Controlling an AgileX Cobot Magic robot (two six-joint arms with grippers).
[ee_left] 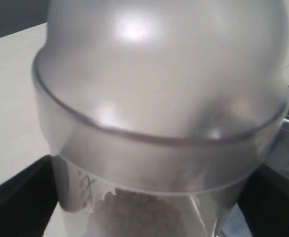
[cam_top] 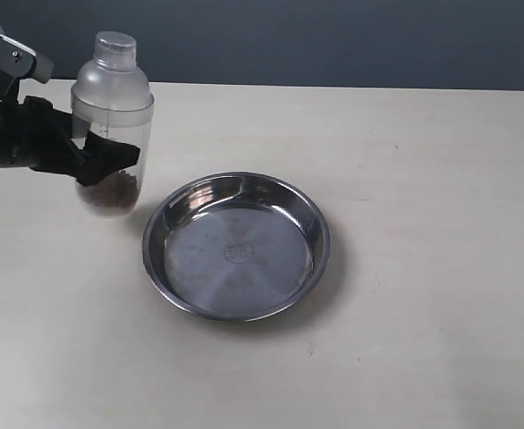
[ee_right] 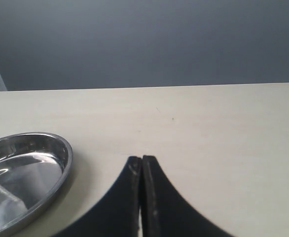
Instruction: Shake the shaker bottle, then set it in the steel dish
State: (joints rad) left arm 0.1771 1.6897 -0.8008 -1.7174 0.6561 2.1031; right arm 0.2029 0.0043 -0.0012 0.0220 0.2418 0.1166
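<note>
The frosted shaker bottle (cam_top: 112, 98) is upright at the far left of the exterior view, brown granules at its bottom, and my left gripper (cam_top: 108, 159) is shut on its lower body. The bottle is left of the steel dish (cam_top: 236, 246) and is apart from it. Whether its base touches the table I cannot tell. In the left wrist view the shaker bottle (ee_left: 159, 98) fills the picture between the black fingers (ee_left: 16, 192). My right gripper (ee_right: 142, 159) is shut on nothing, high over the table beside the steel dish (ee_right: 60, 158); it is outside the exterior view.
The beige table (cam_top: 423, 179) stretches wide to the right of and in front of the dish. A dark wall runs behind the table's far edge (cam_top: 333, 87). The left arm's body (cam_top: 12, 125) sits at the left border.
</note>
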